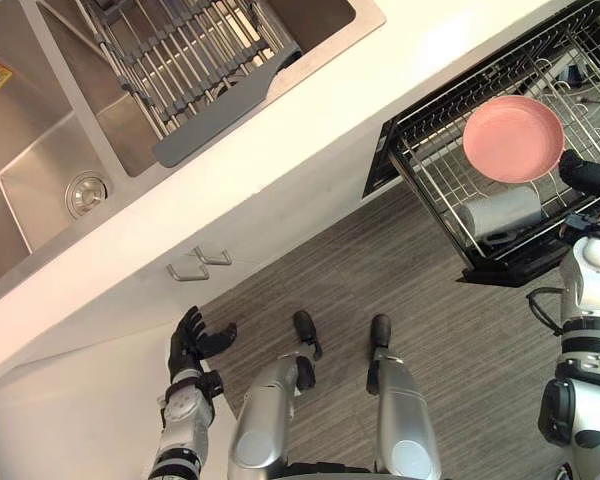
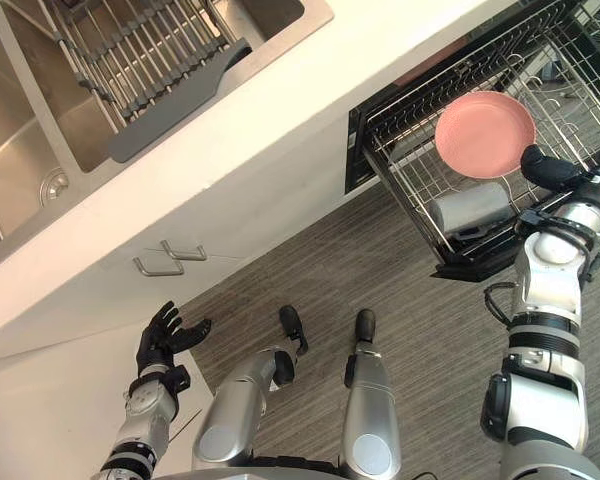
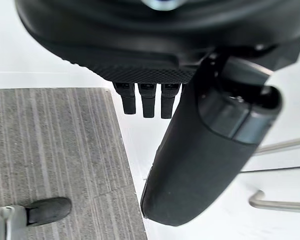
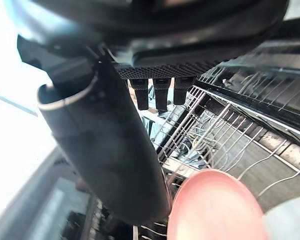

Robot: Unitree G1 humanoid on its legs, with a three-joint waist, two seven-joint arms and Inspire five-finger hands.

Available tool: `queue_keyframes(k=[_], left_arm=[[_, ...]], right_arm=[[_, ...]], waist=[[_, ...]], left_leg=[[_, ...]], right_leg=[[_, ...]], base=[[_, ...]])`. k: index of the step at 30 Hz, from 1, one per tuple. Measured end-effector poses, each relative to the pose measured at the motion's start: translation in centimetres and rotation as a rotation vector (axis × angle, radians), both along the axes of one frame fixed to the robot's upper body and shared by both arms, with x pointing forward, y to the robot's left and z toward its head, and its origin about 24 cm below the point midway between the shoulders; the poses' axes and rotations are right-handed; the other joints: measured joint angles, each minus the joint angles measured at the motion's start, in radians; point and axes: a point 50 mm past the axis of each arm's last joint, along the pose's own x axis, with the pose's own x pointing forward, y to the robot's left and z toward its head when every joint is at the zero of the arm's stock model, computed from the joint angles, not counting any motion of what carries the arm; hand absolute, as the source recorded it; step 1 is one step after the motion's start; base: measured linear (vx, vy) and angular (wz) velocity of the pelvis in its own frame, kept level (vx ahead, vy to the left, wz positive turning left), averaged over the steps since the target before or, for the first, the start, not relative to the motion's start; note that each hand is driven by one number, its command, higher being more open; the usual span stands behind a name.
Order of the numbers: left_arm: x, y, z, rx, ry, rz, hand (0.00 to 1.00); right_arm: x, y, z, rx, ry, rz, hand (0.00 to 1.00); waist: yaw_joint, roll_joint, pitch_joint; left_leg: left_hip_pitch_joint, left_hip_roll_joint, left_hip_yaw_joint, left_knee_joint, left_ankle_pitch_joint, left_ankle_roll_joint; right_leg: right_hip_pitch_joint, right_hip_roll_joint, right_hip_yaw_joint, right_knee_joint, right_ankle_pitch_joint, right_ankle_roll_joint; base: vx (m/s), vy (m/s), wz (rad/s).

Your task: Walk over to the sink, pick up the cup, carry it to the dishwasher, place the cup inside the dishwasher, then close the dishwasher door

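The open, empty right hand (image 1: 588, 174) hovers near the cup (image 1: 498, 212), probably light, stiff and slippery; grip round its side.

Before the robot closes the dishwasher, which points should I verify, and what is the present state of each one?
1. Grey cylindrical cup is in the black wire dishwasher rack: ok, it lies on its side.
2. Right hand holds nothing: ok, its fingers are straight.
3. Right hand is away from the rack: not ok, it is at the rack, beside the round pink plate.
4. Rack is pushed in: not ok, it stands out over the floor.
5. Left hand is free: ok, it is open, low by the white cabinet front.
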Motion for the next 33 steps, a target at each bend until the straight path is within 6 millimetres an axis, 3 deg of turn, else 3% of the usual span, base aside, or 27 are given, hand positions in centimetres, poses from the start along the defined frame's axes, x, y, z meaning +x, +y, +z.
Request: queue_keyframes(k=[6,13,15,21,28,33], left_arm=[[0.2,0.1,0.3,0.002,-0.014,0.002,0.90],[0.1,0.5,0.3,-0.004,-0.007,0.022,0.90],[0.0,0.6,0.3,-0.008,-0.002,0.029,0.90],[-0.1,0.6,0.1,-0.019,0.005,0.041,0.90],[0.0,0.9,0.2,-0.009,0.003,0.041,0.90],[0.0,1.3,0.4,-0.005,-0.004,0.046,0.90]], right_arm=[[-1.8,1.0,-1.0,0.011,-0.069,0.034,0.90],[-6.7,2.1,-2.5,0.027,-0.207,-0.012,0.90],[-8.6,2.1,-4.1,0.045,-0.195,-0.050,0.90],[-11.2,2.3,-9.1,0.202,-0.099,-0.085,0.90],[-11.1,1.9,-13.2,0.458,-0.081,-0.026,0.90],[-9.3,2.1,-14.2,0.595,-0.148,0.030,0.90]], waist=[[-0.001,-0.010,0.006],[-0.004,-0.036,0.017],[-0.005,-0.050,0.016],[-0.007,-0.071,0.017],[0.000,-0.072,0.017],[0.004,-0.072,0.017]], left_leg=[[0.012,0.011,0.000,0.012,-0.005,-0.007],[0.037,0.024,-0.002,0.021,-0.013,-0.017],[0.050,0.027,-0.003,0.026,-0.020,-0.020],[0.053,0.042,-0.003,0.059,-0.049,-0.027],[0.040,0.058,-0.001,0.098,-0.071,-0.028],[0.018,0.060,-0.005,0.116,-0.076,-0.028]], right_leg=[[0.015,0.009,0.001,0.000,-0.001,-0.006],[0.049,0.018,-0.006,-0.005,-0.005,-0.013],[0.067,0.020,-0.008,-0.008,-0.008,-0.015],[0.084,0.027,-0.009,-0.008,-0.013,-0.017],[0.080,0.034,-0.006,0.005,-0.021,-0.019],[0.055,0.032,-0.008,0.034,-0.037,-0.021]], base=[[0.00,-0.006,-0.02],[0.01,-0.004,0.00],[0.00,0.000,0.00],[0.00,0.000,-0.01],[0.00,0.007,-0.03],[0.01,-0.005,0.02]])
